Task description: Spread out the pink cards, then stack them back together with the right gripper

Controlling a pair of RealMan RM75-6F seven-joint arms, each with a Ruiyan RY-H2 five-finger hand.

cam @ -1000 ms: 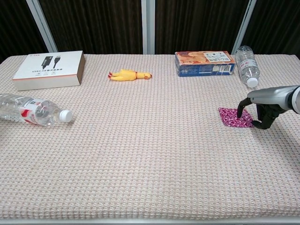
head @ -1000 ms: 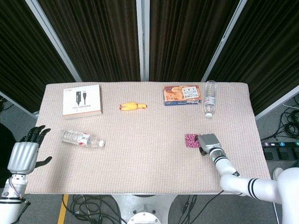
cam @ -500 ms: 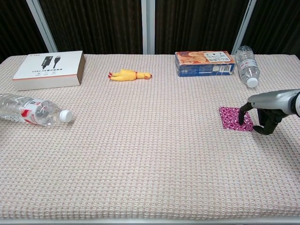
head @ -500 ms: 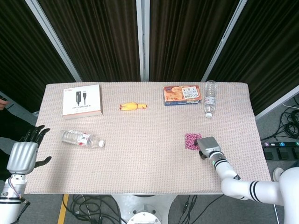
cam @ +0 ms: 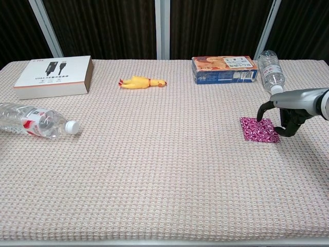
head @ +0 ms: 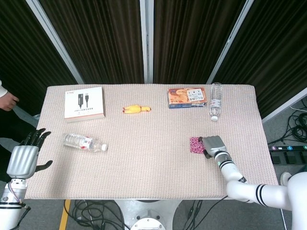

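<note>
Pink cards [cam: 259,129] stacked under curled fingers [cam: 263,109] of right hand [cam: 286,112]; whether touching, cannot tell. Left hand [head: 23,158] off table edge, fingers spread, holding nothing

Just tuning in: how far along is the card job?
Nothing looks done: the cards lie as one neat pile, not spread. In hand: the right robot hand hangs curled at the pile's right edge; contact is unclear. Left: spreading, then restacking. The left robot hand is idle off-table.

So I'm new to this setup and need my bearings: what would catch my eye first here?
Probably the small stack of patterned pink cards near the table's right edge, with the grey right robot hand arched over its far-right corner. After that, the yellow rubber chicken toy lying mid-table toward the back.
</note>
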